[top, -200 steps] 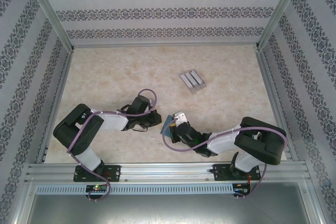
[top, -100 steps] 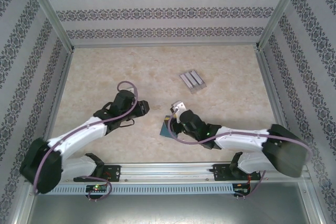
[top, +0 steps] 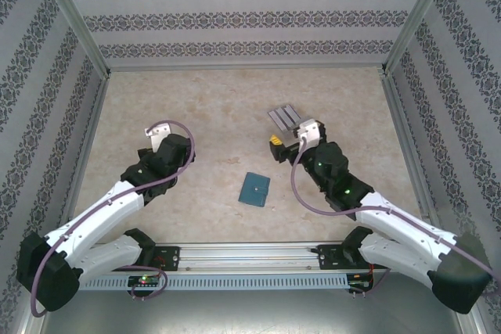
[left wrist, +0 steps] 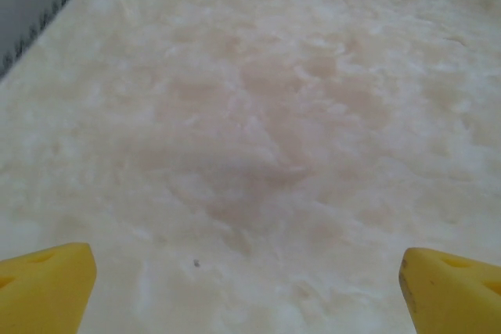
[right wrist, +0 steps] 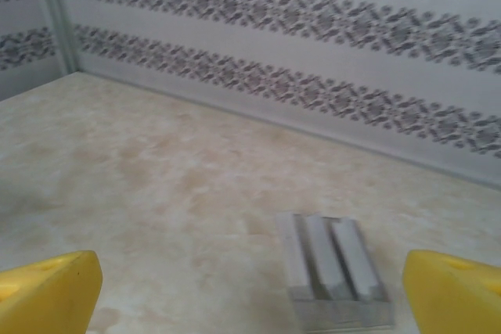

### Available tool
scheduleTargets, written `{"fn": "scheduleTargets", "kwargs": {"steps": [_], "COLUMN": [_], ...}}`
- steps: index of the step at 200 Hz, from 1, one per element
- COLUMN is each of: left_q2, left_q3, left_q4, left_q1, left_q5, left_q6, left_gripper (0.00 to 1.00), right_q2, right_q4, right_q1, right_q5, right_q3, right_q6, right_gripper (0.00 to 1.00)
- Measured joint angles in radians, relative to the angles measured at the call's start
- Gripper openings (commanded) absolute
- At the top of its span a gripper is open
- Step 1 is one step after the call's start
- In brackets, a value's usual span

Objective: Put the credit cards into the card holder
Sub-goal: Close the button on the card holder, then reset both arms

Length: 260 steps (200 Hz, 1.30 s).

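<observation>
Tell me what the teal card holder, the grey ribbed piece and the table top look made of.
Card holder: matte teal, flat, no glare; probably leatherette or plastic, can't tell which.
Ribbed piece: pale grey with a dull sheen and straight sharp ridges; likely metal or hard plastic.
Table top: smooth beige marble-patterned surface, probably a printed laminate.

Open table (top: pixel 203 107) surrounds the card holder (top: pixel 255 189); ribbed piece (top: pixel 282 116) lies well apart.

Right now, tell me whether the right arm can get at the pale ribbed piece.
Probably yes. The right end effector is open and aimed at the pale ribbed piece, which lies just ahead on the table with nothing between them.
</observation>
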Motion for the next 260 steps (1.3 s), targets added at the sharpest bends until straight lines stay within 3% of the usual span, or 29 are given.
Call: {"fn": "scheduleTargets", "kwargs": {"steps": [36, 57, 87, 119, 152, 184, 207, 240, 260], "left_q2": [-0.077, -0.103, 0.025, 0.153, 0.261, 0.359, 0.444, 0.54, 0.58], "left_q3": [-0.259, -0.342, -0.376, -0.395, -0.394, -0.358, -0.353, -0.356, -0.306], "left_q4": [0.256, 0.491, 0.746, 0.889, 0.992, 1.06, 1.169, 1.284, 1.231], "left_q1": [0.0, 0.003, 0.1, 0.245, 0.347, 0.401, 0.455, 0.479, 0.497], "left_q5": [-0.006, -0.002, 0.012, 0.104, 0.204, 0.26, 0.3, 0.351, 0.416], "left_q6": [0.223, 0.388, 0.532, 0.546, 0.521, 0.517, 0.508, 0.504, 0.504], "left_gripper": [1.0, 1.0, 1.0, 0.99, 1.0, 0.99, 1.0, 0.99, 1.0], "right_q2": [-0.096, -0.054, 0.05, 0.152, 0.343, 0.438, 0.595, 0.633, 0.632], "right_q4": [0.054, 0.093, 0.082, 0.206, 0.335, 0.467, 0.62, 0.608, 0.599], "right_q1": [-0.171, -0.332, -0.471, -0.507, -0.62, -0.665, -0.7, -0.702, -0.699], "right_q5": [-0.064, -0.117, -0.14, -0.151, -0.237, -0.294, -0.311, -0.306, -0.301], "right_q3": [-0.121, -0.195, -0.204, -0.209, -0.237, -0.234, -0.226, -0.203, -0.163], "right_q6": [-0.028, -0.005, 0.039, 0.035, 0.042, 0.035, 0.043, 0.057, 0.057], "right_gripper": [0.98, 0.98, 0.98, 0.98, 0.98, 0.98, 0.98, 0.98, 0.98]}}
